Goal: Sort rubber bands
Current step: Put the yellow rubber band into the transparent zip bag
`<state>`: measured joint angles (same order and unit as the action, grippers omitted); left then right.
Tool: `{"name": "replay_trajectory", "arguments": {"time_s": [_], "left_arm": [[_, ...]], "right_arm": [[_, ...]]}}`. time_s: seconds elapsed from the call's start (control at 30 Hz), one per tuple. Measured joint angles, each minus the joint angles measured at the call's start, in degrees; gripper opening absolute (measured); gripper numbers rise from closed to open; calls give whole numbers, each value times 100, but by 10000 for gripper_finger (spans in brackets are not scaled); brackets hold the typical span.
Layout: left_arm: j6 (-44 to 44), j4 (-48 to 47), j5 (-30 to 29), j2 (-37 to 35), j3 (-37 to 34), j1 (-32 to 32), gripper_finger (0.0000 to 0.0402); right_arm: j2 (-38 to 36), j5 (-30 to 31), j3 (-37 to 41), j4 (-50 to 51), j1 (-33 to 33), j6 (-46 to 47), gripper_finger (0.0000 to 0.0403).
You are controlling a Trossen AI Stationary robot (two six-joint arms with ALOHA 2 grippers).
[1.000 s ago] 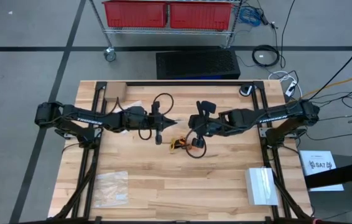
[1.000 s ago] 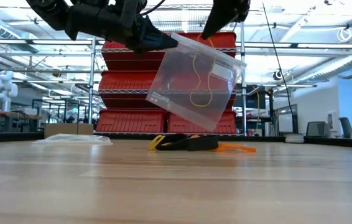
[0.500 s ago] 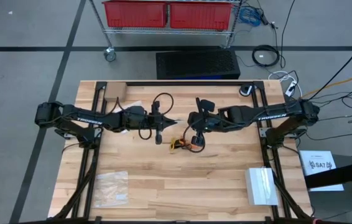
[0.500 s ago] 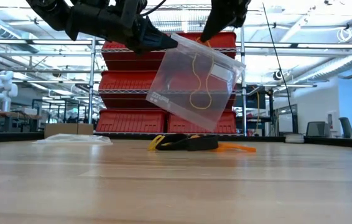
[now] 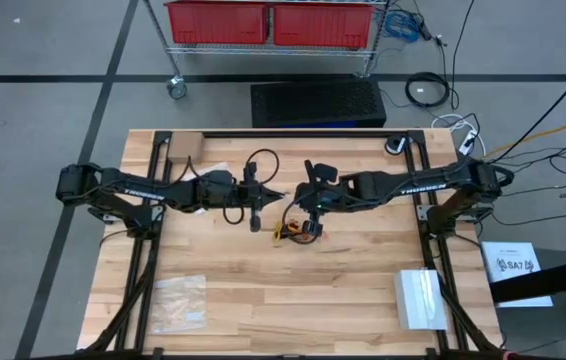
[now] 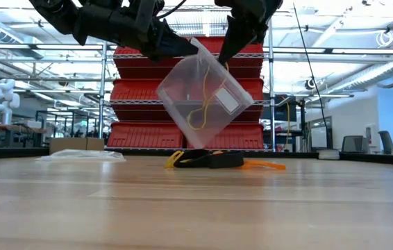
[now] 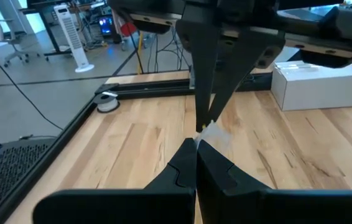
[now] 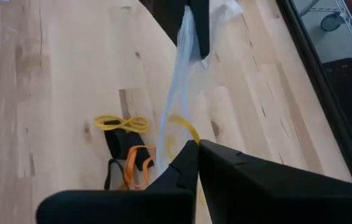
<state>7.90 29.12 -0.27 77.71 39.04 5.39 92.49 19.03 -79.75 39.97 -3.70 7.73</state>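
Note:
A clear plastic bag (image 6: 203, 104) hangs above the table's middle with a yellow rubber band (image 6: 201, 110) inside it. My left gripper (image 5: 279, 196) is shut on the bag's top and my right gripper on the yellow rubber band, close together. Below the bag, a small pile of rubber bands (image 5: 293, 232) lies on the wood: a yellow one (image 8: 121, 122), a black one (image 8: 120, 144) and an orange one (image 8: 140, 158). My left gripper pinches the bag's top edge at one corner (image 6: 192, 46) between its two shut fingers, coming almost level from the table's left. The bag hangs below, clear of the table. My right gripper pinches the yellow rubber band (image 8: 187, 138) a little way from the left gripper's hold, slanting down from the table's right. The bag hangs tilted from the left gripper's hold alone.
A second clear bag (image 5: 178, 301) lies flat near the table's front left. A white box (image 5: 420, 298) stands at the front right and a small cardboard box (image 5: 185, 147) at the back left. Red bins on a wire rack (image 5: 271, 22) stand beyond the far edge.
My right gripper has moved toward the table's left and a little down, closer to the left gripper. The bag has swung about the left gripper's hold from a broad spread into a narrower, tilted hang, its lower corner nearer the pile.

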Motion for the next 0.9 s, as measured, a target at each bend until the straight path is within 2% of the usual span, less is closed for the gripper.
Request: {"name": "replay_trajectory", "arguments": {"time_s": [0.4,0.73,0.9], "left_arm": [[0,-9,-9,0,-2,0,0],[-7,-20,-26,0,-2,0,0],[-105,-11,-26,0,-2,0,0]], "right_arm": [[-9,-146,0,-232,-4,55,0],[-11,-239,0,-206,-181,507,0],[-13,-97,0,-177,-241,615,0]]}}
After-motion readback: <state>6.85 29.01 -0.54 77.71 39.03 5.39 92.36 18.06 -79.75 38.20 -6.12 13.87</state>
